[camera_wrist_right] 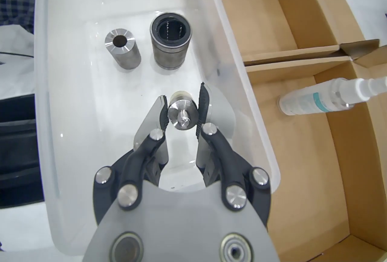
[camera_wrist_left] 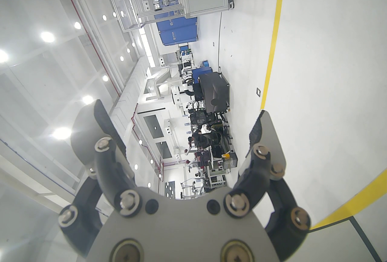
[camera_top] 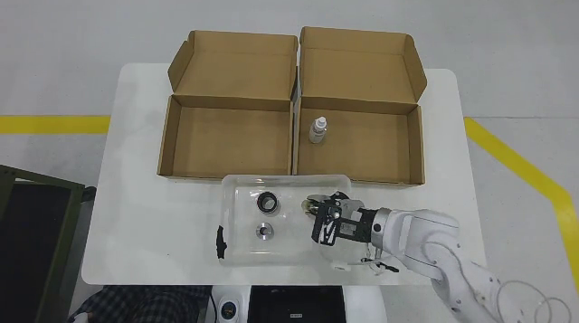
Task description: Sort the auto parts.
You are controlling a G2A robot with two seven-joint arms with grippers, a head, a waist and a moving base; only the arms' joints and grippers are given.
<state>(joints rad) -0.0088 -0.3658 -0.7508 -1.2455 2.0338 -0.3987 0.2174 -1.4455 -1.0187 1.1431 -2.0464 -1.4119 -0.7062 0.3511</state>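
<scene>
Bright, even overhead light covers the white round-cornered table (camera_top: 136,187), leaving only soft shade inside the open brown cardboard box (camera_top: 226,140) on the left. Round ceiling lamps (camera_wrist_left: 47,37) flare in the left wrist view. The clear plastic bin (camera_wrist_right: 229,63) and the small polished steel stepped cylinder (camera_wrist_right: 180,115) glint. The yellow floor line (camera_wrist_left: 274,33) bows with lens distortion.

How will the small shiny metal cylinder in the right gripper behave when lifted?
The small shiny metal cylinder looks solid, so probably stiff and heavy for its size. Its polished round side may slip between the ribbed pads of the right gripper. Dropped sideways into the clear plastic tub, it would likely roll.
</scene>
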